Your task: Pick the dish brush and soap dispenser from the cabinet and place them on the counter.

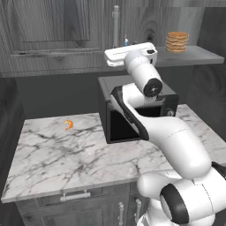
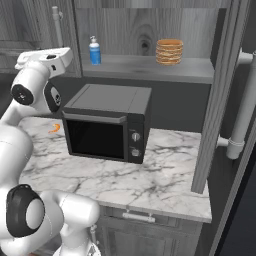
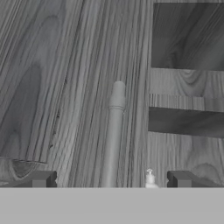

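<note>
**Listener:** Where is the gripper, and is it holding anything?

**Operator:** I see the gripper (image 3: 111, 179) facing the cabinet (image 3: 65, 87), its two finger tips (image 3: 41, 179) spread as wide as they go, with nothing between them. A silver bar handle (image 3: 114, 131) runs up between them, and I cannot tell if it touches either. In the base views the hand is raised to shelf height, but the arm hides the finger tips.

**Listener:** And the soap dispenser?

**Operator:** The soap dispenser (image 2: 94, 51) stands upright near the left end of the grey shelf (image 2: 150, 67). From the hand I catch only its white pump top, cut off at the bottom edge. In the left base view the hand hides all but its tip.

**Listener:** The dish brush?

**Operator:** I cannot make it out.

**Listener:** What else?

**Operator:** A stack of tan discs (image 2: 169, 52) sits toward the shelf's right end. On the counter (image 2: 165, 175), a microwave (image 2: 107, 122) stands at the back edge, a small orange item (image 1: 69, 125) well left of it.
</note>
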